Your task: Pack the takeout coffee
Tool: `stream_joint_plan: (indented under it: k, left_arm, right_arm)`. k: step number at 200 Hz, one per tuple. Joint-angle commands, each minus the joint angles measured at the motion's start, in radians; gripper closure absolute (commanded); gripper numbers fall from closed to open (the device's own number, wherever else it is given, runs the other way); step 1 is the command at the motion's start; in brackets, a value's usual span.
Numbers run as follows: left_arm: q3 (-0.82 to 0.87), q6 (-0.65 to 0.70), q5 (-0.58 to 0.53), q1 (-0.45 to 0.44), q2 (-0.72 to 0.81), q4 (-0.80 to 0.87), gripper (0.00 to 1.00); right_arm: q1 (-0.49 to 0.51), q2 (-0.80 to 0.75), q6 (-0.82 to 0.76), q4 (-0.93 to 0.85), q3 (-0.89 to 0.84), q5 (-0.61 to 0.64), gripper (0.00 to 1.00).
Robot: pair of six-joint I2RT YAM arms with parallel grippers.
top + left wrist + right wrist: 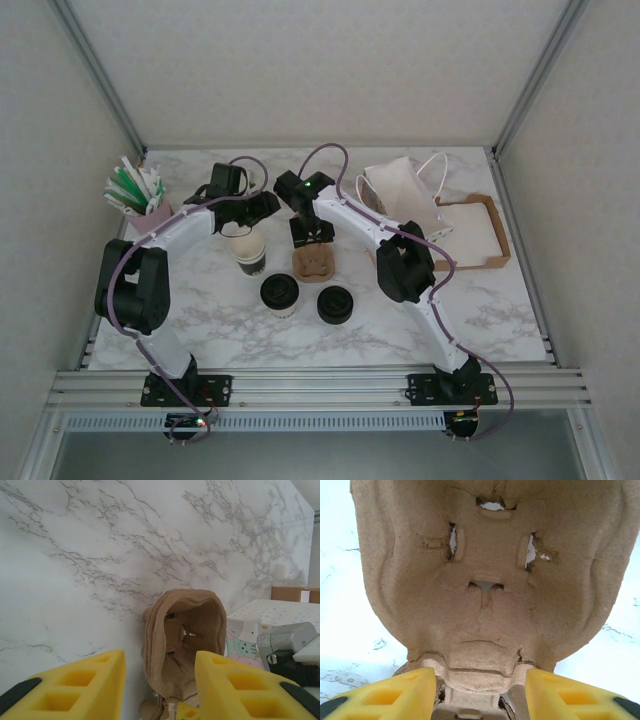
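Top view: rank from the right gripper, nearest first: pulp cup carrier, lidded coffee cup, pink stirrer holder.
1. Brown moulded-pulp cup carrier, directly at the right gripper.
2. Black-lidded paper coffee cup, nearer the bases, slightly left.
3. Pink holder of stirrers, far left edge.

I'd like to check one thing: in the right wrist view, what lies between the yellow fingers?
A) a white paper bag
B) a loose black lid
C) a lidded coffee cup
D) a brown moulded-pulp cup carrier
D: the brown moulded-pulp cup carrier lies right under the right gripper, with its near end between the two yellow fingers.
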State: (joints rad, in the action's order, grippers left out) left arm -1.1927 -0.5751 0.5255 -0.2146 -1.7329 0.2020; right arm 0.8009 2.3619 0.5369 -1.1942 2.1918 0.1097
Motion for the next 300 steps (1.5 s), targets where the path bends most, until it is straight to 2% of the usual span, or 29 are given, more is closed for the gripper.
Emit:
stream_joint_plan:
  k: [1, 64, 87, 160, 205, 300]
  left_arm:
    - [0.011, 0.017, 0.013, -0.006, 0.018, -0.012, 0.59]
    - [0.021, 0.017, 0.025, -0.007, 0.021, -0.021, 0.59]
    - [0.025, 0.015, 0.033, -0.007, 0.021, -0.026, 0.59]
    - [0.047, 0.017, 0.060, -0.007, 0.013, -0.044, 0.72]
    - [0.042, 0.020, 0.075, -0.006, 0.004, -0.050, 0.75]
    - [0.012, 0.020, 0.097, -0.001, 0.001, -0.039, 0.76]
  right_arm:
    - [-0.005, 0.026, 0.018, -0.034, 0.026, 0.003, 0.50]
    - [-0.005, 0.034, 0.021, -0.038, 0.025, 0.013, 0.51]
    - [-0.005, 0.026, 0.023, -0.036, 0.026, 0.021, 0.57]
    - [-0.008, -0.020, -0.007, -0.003, 0.005, 0.041, 0.66]
    - [-0.007, -0.054, -0.029, 0.022, -0.018, 0.047, 0.66]
    - [-0.011, -0.098, -0.062, 0.068, -0.073, 0.035, 0.63]
